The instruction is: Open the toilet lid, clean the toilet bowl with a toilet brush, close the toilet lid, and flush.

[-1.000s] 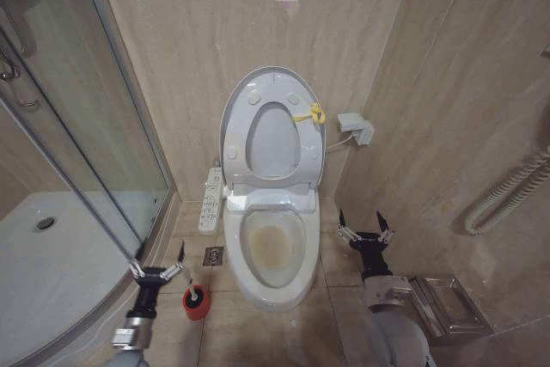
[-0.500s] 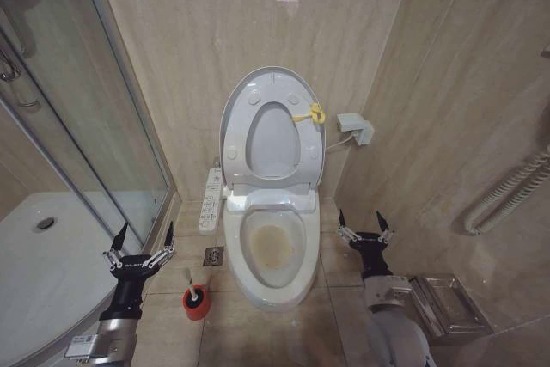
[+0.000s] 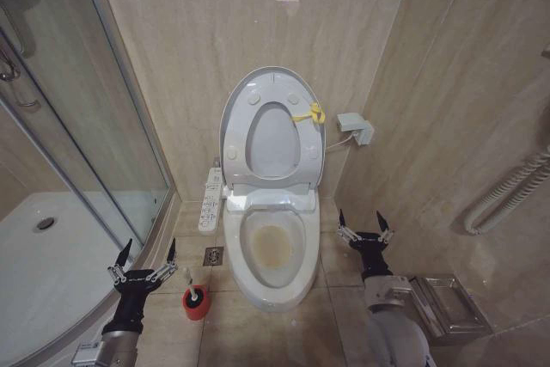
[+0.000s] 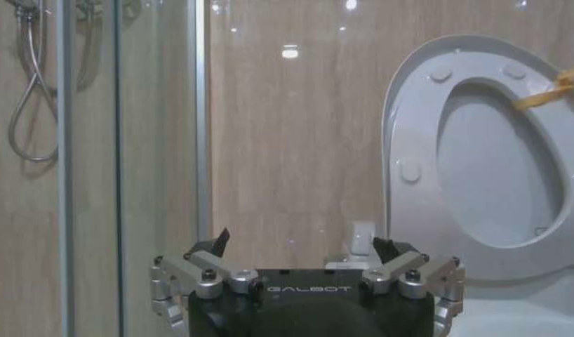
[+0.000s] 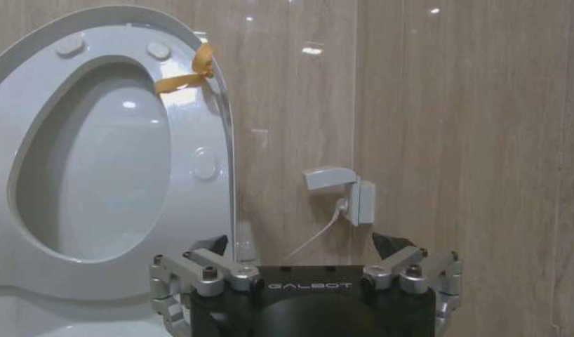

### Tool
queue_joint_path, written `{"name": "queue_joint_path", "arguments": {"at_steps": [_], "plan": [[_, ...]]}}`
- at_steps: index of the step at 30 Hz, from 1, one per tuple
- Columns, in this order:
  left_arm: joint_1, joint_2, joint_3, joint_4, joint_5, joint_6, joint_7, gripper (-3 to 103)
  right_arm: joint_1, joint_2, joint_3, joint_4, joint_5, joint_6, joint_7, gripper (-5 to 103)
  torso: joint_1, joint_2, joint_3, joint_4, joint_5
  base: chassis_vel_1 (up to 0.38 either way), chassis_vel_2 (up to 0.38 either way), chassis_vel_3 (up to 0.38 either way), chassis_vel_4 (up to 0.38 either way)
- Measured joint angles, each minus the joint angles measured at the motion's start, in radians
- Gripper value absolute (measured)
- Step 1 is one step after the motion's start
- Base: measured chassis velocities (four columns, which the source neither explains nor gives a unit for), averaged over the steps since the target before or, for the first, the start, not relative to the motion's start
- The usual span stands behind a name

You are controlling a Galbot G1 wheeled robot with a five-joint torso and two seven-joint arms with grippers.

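- The toilet brush (image 3: pixel 194 292) shows just its red holder and a short stub of white handle; its bristles sit hidden inside the cup.
- In the left wrist view, the toilet lid (image 4: pixel 413 140) is cut off by the picture's edge.
- The markings on the button panel (image 3: pixel 210 201) are too small to read.

Readable only: "GALBOT" in pale letters across the black body of the left gripper (image 4: pixel 301 246), low in the left wrist view, and again on the right gripper (image 5: pixel 306 242), low in the right wrist view.
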Motion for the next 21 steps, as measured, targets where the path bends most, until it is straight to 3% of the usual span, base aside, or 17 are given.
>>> {"name": "queue_joint_path", "arguments": {"at_steps": [21], "plan": [[-0.040, 0.015, 0.026, 0.043, 0.039, -0.001, -0.008, 100, 0.000, 0.000, 0.000, 0.000, 0.000, 0.000, 0.000, 100, 0.000, 0.000, 0.000, 0.0000, 0.0000, 0.000, 0.000, 0.000, 0.000]]}}
